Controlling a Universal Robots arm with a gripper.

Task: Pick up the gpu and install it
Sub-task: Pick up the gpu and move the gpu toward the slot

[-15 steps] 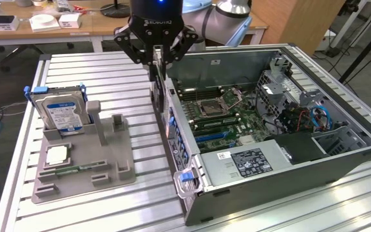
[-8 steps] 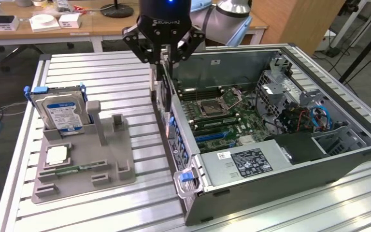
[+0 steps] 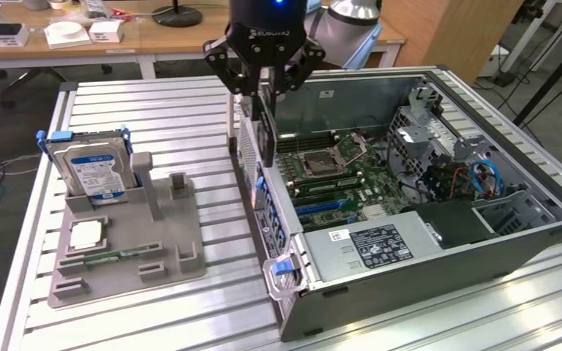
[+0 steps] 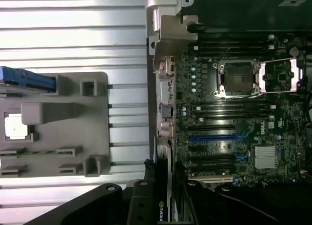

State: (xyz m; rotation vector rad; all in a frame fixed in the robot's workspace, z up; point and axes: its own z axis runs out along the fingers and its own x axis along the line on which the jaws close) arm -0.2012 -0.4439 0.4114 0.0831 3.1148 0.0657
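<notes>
Gripper (image 3: 264, 85) pinches gpu (image 3: 265, 124) edge-on, card hanging below it; we see it at the case (image 3: 408, 274) rear wall, motherboard (image 3: 345, 186) unobstructed alongside.

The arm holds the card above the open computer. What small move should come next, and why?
Probably carry it sideways, no lower, toward the blue slot: the gripper holds the graphics card over the case's rear wall, not above that slot.
</notes>
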